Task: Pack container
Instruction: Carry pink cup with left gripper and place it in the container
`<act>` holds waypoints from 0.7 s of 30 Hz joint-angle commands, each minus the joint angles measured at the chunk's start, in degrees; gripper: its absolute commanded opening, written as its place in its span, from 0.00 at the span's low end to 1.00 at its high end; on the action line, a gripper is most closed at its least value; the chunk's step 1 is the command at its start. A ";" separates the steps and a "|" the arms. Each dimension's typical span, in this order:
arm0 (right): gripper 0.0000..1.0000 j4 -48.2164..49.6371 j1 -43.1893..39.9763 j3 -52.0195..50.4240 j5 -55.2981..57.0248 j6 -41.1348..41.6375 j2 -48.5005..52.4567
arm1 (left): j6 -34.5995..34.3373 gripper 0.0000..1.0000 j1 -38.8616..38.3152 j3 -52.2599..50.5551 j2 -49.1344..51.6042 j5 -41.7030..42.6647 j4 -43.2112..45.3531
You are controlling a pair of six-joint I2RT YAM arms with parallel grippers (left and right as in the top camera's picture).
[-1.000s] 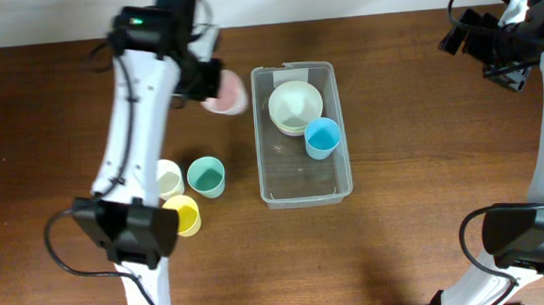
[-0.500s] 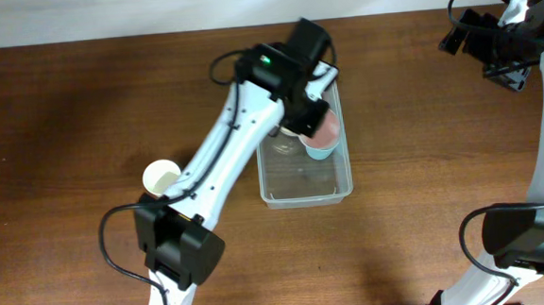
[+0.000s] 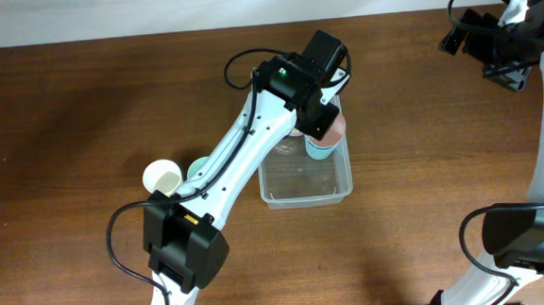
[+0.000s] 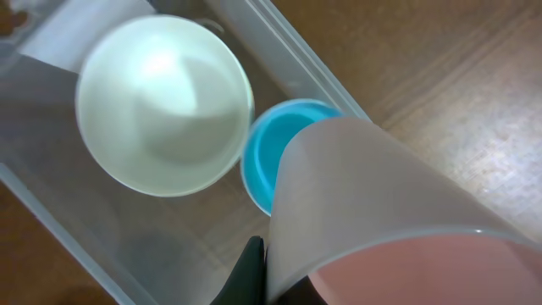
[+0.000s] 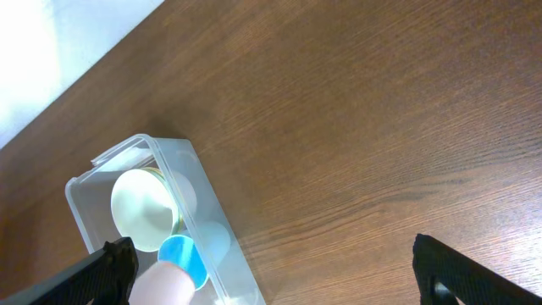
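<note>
The container [image 3: 305, 199] is set mid-tabletop [image 3: 63, 137]. Inside, at its far end, a bowl [image 4: 165, 102] lies with a first cup [image 4: 264, 165] just beside it. A second cup [image 4: 373, 203] is held above the first cup. To the container's left, a third cup [image 3: 163, 177] and a fourth cup [image 3: 197, 166] are placed near each other.

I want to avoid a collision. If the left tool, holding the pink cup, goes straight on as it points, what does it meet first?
Probably the blue cup in the container: the left tool holds the pink cup right above it. Their gap is unclear.
</note>
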 commanded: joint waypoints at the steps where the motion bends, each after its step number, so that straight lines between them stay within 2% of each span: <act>1: 0.99 0.02 -0.15 0.44 0.13 0.04 -0.02 | 1.49 0.01 0.15 -0.17 1.57 -1.92 1.03; 4: 0.99 0.02 -0.15 0.44 0.13 0.04 -0.02 | 1.95 0.01 0.15 -0.17 2.51 -1.99 1.46; 5: 0.99 0.02 -0.15 0.44 0.13 0.04 -0.02 | 2.10 0.03 0.15 -0.17 2.56 -2.62 1.57; 6: 0.99 0.02 -0.15 0.44 0.13 0.04 -0.02 | 2.10 0.09 0.15 -0.17 2.54 -3.67 1.62; 8: 0.99 0.02 -0.15 0.44 0.13 0.04 -0.02 | 2.08 0.49 0.13 0.59 2.38 -5.68 0.90; 9: 0.99 0.02 -0.15 0.44 0.13 0.04 -0.02 | 2.08 0.84 0.15 1.25 2.36 -6.23 0.22; 10: 0.99 0.02 -0.15 0.44 0.13 0.04 -0.02 | 2.08 0.93 0.22 2.08 2.29 -6.75 -0.61; 14: 0.99 0.02 -0.15 0.44 0.13 0.04 -0.02 | 2.05 0.93 0.92 7.63 2.08 -10.19 -6.36; 21: 0.99 0.02 -0.15 0.44 0.13 0.04 -0.02 | -2.40 0.93 6.60 20.96 2.08 -12.83 -24.24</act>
